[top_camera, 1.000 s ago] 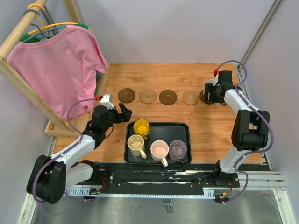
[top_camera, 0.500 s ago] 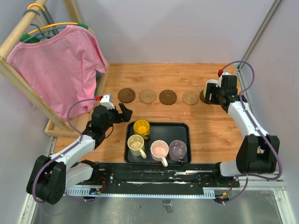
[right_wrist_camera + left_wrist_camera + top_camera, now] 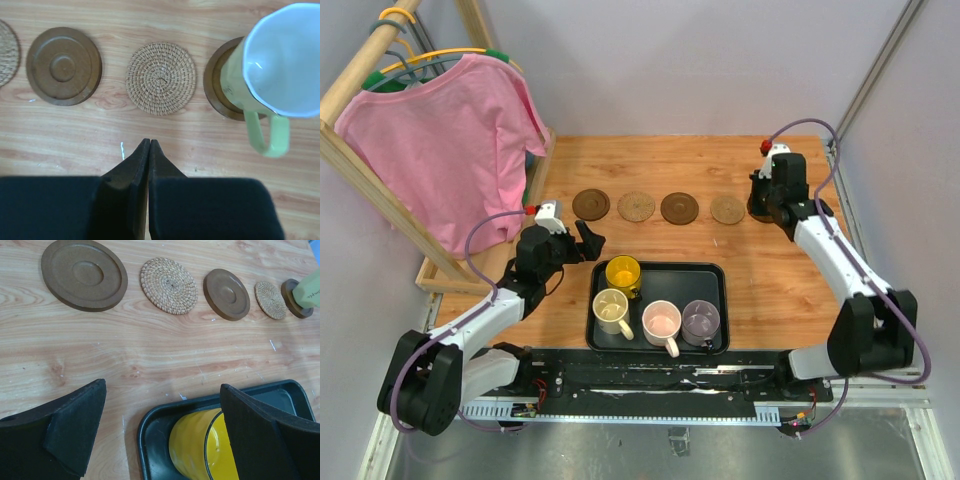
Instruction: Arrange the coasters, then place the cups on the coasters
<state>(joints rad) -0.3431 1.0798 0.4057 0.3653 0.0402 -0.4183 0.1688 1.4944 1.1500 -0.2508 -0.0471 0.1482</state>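
Observation:
Several round coasters lie in a row across the table: dark [image 3: 590,204], woven tan [image 3: 636,206], dark [image 3: 679,208], woven tan [image 3: 727,209]. A pale yellow-green cup [image 3: 282,60] stands on the rightmost dark coaster [image 3: 220,85]. My right gripper [image 3: 149,142] is shut and empty, above the wood just near of the woven coaster [image 3: 160,78]. The yellow cup [image 3: 622,271], cream cup [image 3: 611,308], pink cup [image 3: 662,321] and purple-grey cup [image 3: 701,320] sit in the black tray [image 3: 720,290]. My left gripper [image 3: 162,390] hangs open over the tray's far-left corner, by the yellow cup [image 3: 200,450].
A wooden clothes rack with a pink shirt [image 3: 450,140] fills the left side, its base frame [image 3: 445,278] resting on the table beside my left arm. Grey walls close in the back and right edges.
My right gripper has shut and drawn back from the yellow-green cup, which stays on the rightmost coaster. The right arm's elbow has swung out. The left arm has not moved.

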